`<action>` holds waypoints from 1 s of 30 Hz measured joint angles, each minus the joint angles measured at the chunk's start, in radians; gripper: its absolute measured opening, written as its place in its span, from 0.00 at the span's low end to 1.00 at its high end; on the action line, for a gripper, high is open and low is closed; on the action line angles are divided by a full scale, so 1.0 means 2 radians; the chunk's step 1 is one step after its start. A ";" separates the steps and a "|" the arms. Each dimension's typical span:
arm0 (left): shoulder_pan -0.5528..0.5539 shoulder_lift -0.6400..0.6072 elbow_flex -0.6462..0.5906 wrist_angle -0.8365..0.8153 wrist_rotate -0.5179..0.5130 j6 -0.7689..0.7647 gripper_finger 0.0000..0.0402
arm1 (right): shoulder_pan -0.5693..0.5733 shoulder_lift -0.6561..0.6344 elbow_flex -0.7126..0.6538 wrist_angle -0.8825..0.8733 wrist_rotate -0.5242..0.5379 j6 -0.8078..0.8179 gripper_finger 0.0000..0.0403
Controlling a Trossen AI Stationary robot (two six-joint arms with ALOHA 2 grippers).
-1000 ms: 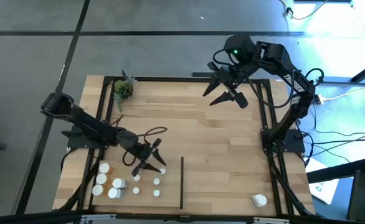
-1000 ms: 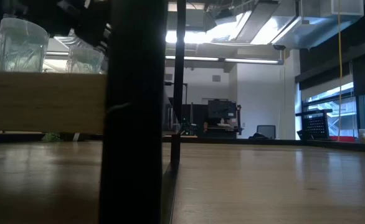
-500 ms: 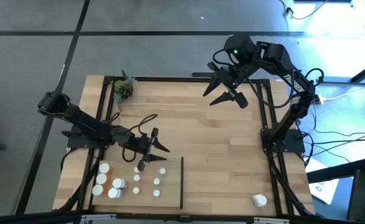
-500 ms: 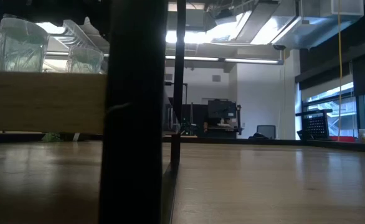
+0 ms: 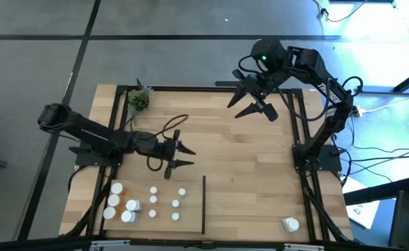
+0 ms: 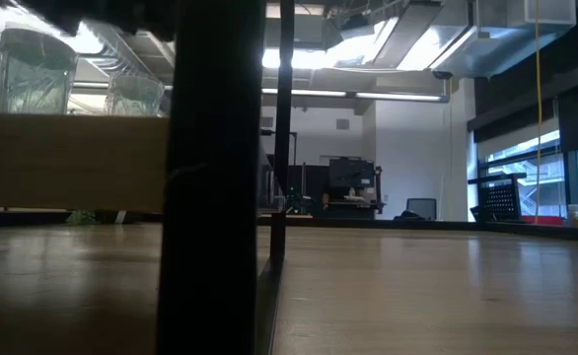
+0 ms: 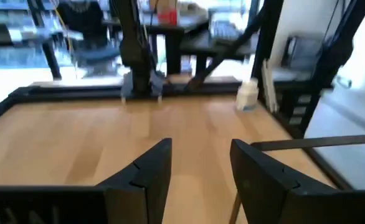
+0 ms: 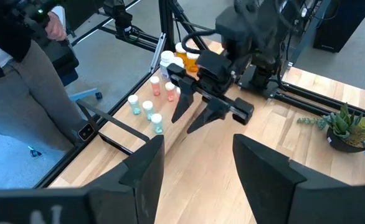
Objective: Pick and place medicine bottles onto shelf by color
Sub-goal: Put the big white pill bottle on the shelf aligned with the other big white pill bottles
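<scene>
Beyond two dark parted fingers [image 8: 146,168], another dark gripper [image 8: 195,115] is seen open above the light-wood plank shelf [image 8: 276,130]. Small white-capped bottles [image 8: 146,107] are clustered beside it; a green potted plant [image 8: 350,129] is set well apart.

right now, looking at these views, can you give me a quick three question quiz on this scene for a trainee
1. True or false: the left gripper is holding a medicine bottle.
2. On which side of the black divider strip does the group of bottles stand in the high view: A) picture left, B) picture right, C) on the strip?
3. Fill in: the lone white bottle stands near the shelf's ____ corner in the high view.

Key
1. False: its fingers are open and empty, above the wood beyond the group.
2. A.
3. Lower right. The right gripper waits open near the far rail, and the potted plant sits at the far left corner.
</scene>
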 joint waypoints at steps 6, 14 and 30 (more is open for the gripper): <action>0.024 -0.014 0.129 -0.295 0.001 0.018 0.39 | 0.000 0.000 0.000 0.003 0.000 0.000 0.48; 0.026 -0.015 0.249 -0.548 0.035 -0.017 0.39 | 0.000 0.000 0.000 0.003 0.000 0.000 0.48; 0.026 -0.014 0.274 -0.642 0.034 -0.104 0.39 | 0.005 0.000 0.000 0.046 0.017 0.109 0.48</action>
